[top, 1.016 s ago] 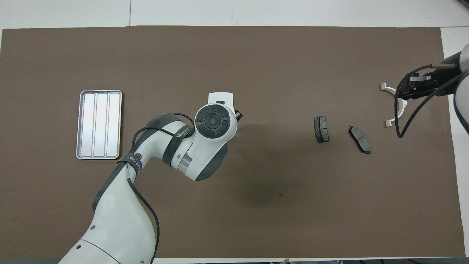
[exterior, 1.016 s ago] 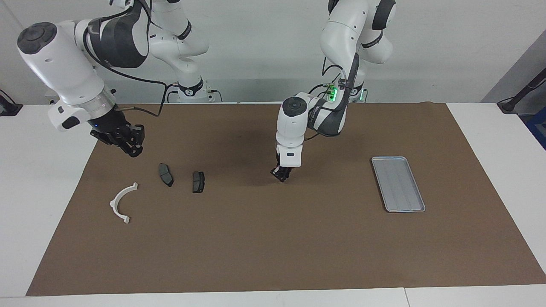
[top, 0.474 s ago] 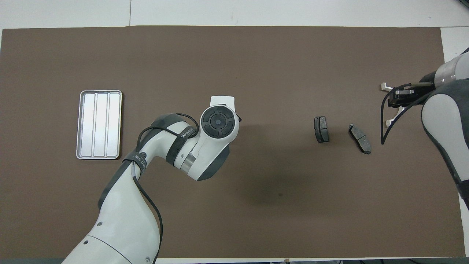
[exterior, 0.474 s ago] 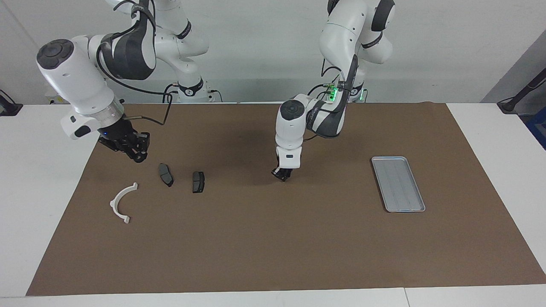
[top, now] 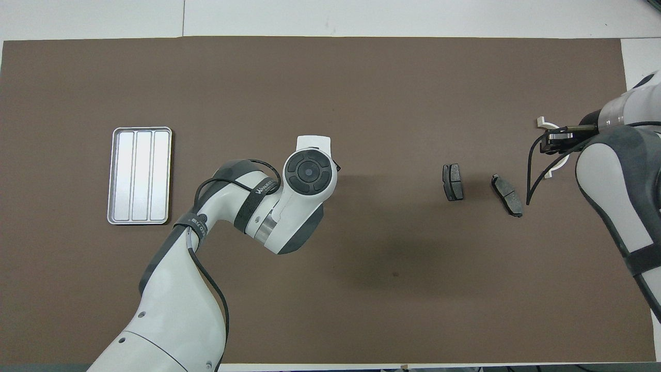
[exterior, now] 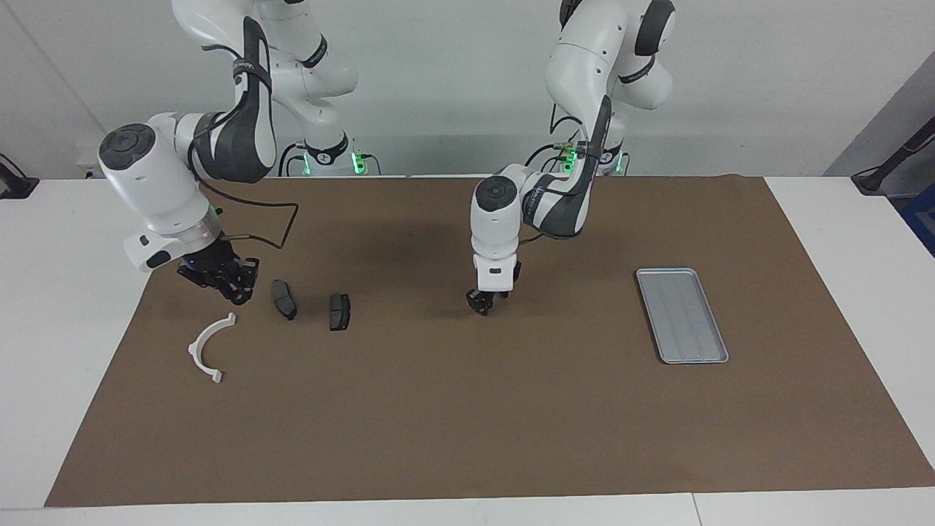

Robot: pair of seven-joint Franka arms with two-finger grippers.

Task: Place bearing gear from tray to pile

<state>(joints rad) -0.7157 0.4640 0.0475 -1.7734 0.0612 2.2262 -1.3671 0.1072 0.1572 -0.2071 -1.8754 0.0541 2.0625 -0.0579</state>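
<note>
While the tray [exterior: 682,315] sits toward the left arm's end of the worktop [exterior: 467,409], nothing is in it as far as I can see, just bare silver-grey metal with a raised rim, rounded corners and lengthwise ridges. No bearing gear shows up anywhere in either view.

The only writing is on the strap around the left arm's wrist, which looks like "WANKEE" (not fully sure, it's tiny).

The pile is at the right arm's end: a white half-ring bracket [exterior: 209,348] and two dark grey brake pads, one [exterior: 283,299] close to the bracket and the other [exterior: 340,311] just beside it toward the middle. All three lie flat and apart from each other.

The left end effector [exterior: 480,302] hangs low over the bare mat mid-worktop, between pile and tray; I can't tell if its fingers are spread or pressed together. The right end effector [exterior: 228,283] is over the bracket, and I can't tell its fingers either.
</note>
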